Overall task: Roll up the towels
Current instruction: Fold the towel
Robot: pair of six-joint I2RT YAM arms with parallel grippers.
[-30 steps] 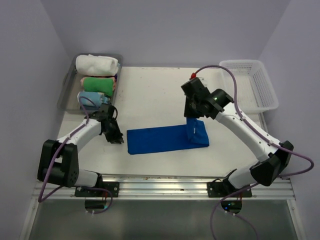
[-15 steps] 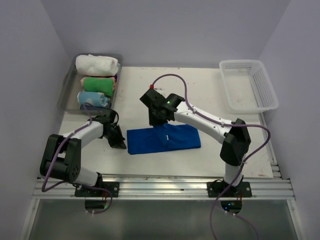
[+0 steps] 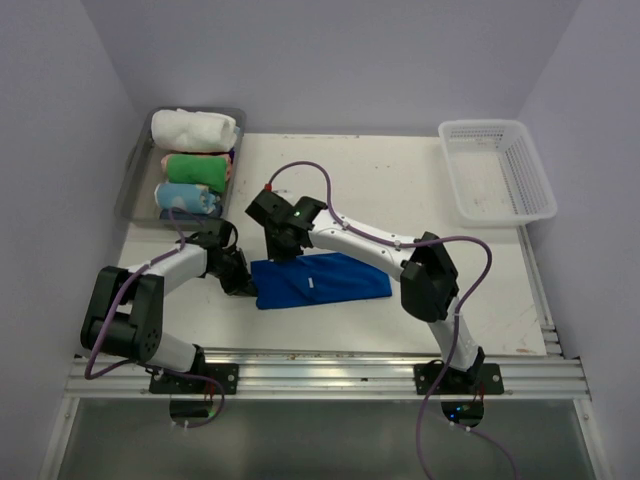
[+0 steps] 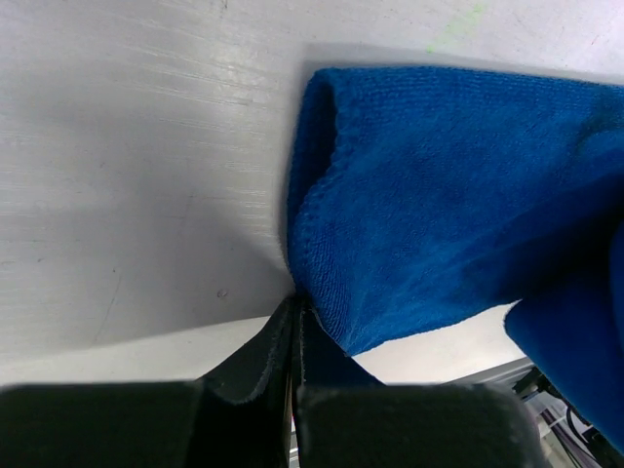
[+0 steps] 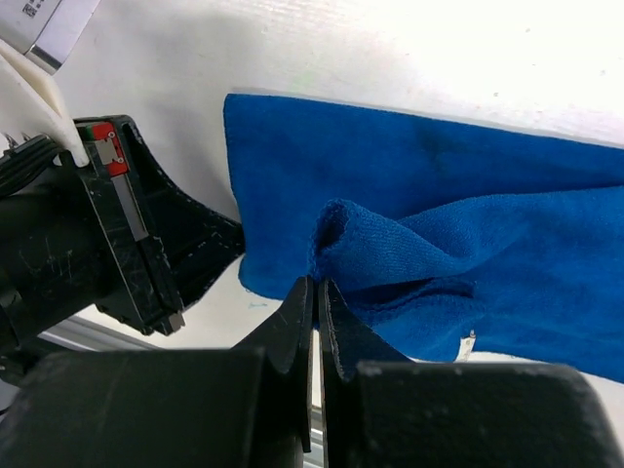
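The blue towel (image 3: pixel 330 280) lies on the table's near middle, folded over on itself. My right gripper (image 3: pixel 283 250) hangs over its left part, shut on a raised fold of the blue towel (image 5: pixel 468 175) at its tips (image 5: pixel 317 283). Low at the towel's left edge is my left gripper (image 3: pixel 245 283), shut with the corner of the blue towel (image 4: pixel 439 195) pinched at its tips (image 4: pixel 295 302). The left gripper's black body (image 5: pixel 127 244) also shows in the right wrist view. The white towel (image 3: pixel 195 128) lies rolled in the tray.
A grey tray (image 3: pixel 137 175) at the back left holds a green towel (image 3: pixel 198 167) and a pale blue dotted towel (image 3: pixel 188 196) beside the white one. A white basket (image 3: pixel 497 170) stands at the back right. A metal rail (image 3: pixel 320 365) runs along the near edge.
My right gripper has swept left across the table, carrying the blue towel's right end over the rest. My left gripper has moved in and shut on the towel's left edge.
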